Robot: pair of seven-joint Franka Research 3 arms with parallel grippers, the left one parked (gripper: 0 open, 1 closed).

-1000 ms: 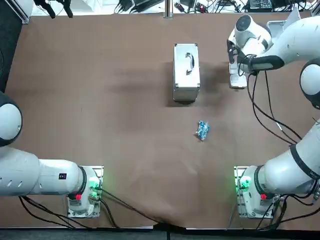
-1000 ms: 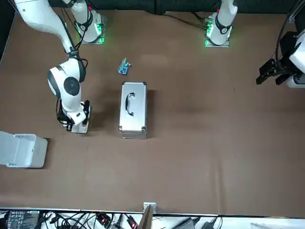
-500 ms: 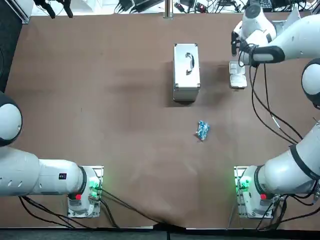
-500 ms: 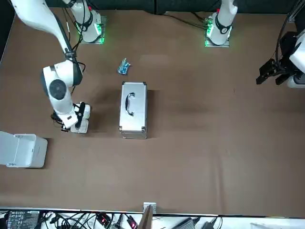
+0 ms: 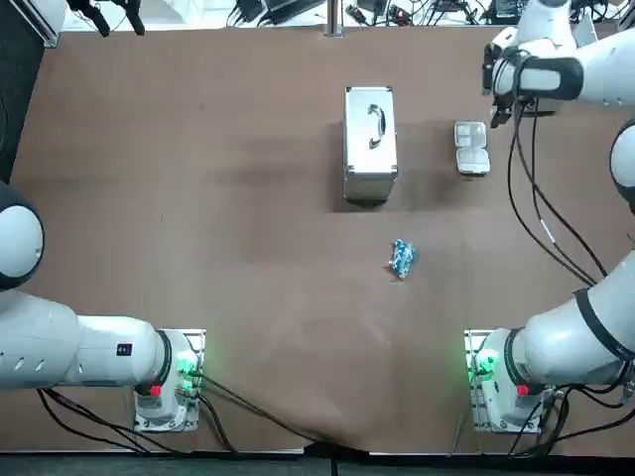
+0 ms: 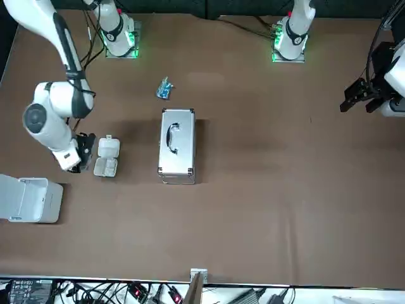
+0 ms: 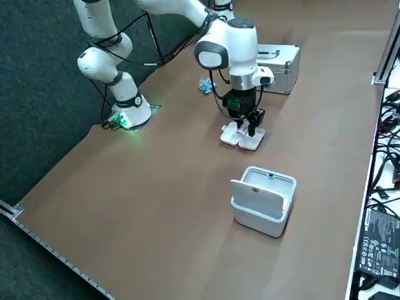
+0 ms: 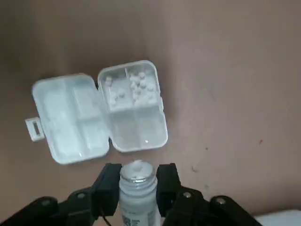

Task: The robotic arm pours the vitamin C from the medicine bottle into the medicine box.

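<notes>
Bottle, open-mouthed, light, rigid and likely slick, sat clamped just below its neck in the right gripper, near the open box of loose pills.

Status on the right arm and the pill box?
Right gripper shut on medicine bottle, held beside the medicine box. Box open, white tablets in two compartments. Metal case stands apart, nothing blocking.

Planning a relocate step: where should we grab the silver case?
By the handle on its top face, from straight above, closing across the bar: the silver case lies flat, handle up, and its body looks too wide. The right hand, beside the open medicine box, holds the medicine bottle.
</notes>
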